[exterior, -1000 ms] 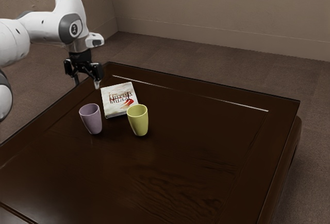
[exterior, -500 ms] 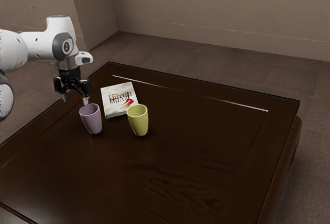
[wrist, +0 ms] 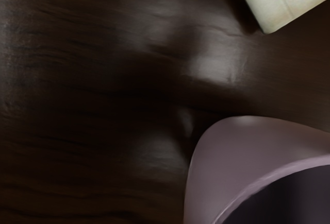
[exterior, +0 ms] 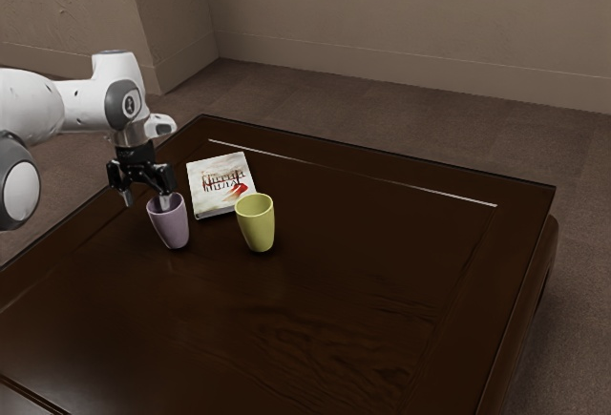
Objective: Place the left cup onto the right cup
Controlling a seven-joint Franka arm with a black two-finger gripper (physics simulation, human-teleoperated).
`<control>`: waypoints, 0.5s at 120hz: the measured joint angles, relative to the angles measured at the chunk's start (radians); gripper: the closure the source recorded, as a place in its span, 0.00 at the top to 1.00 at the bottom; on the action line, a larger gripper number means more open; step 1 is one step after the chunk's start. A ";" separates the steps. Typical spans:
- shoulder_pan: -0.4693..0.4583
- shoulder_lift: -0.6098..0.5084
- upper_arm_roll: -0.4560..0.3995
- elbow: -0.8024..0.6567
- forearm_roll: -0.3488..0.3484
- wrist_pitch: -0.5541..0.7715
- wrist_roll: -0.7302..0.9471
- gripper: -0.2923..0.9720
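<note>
Reaches in from the exterior view's left and points the hand [exterior: 147,196] straight down at the lilac cup [exterior: 169,221]. Holds the fingers spread, pinching nothing: sets one at the cup's rim, on or just inside its mouth, and the other outside the cup, toward the exterior view's left, above the dark wooden desk [exterior: 363,272]. Cannot tell whether either finger touches the cup's wall. Finds the lilac cup upright on the desk, mouth up, with the yellow-green cup [exterior: 255,221] upright to the exterior view's right of it, near but apart. Shows a white book [exterior: 220,184] lying flat just behind the two cups. From the wrist, looks down on the lilac cup's rim [wrist: 247,167] close under the hand, with dark wood grain [wrist: 103,105] beside it and a pale corner of the book [wrist: 273,2] beyond.
</note>
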 joint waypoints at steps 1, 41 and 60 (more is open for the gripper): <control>0.000 0.000 0.000 0.000 0.000 0.000 0.001 0.75; 0.000 0.016 -0.003 0.007 -0.009 0.012 0.017 0.60; -0.001 0.016 -0.004 0.014 -0.010 0.013 0.022 0.45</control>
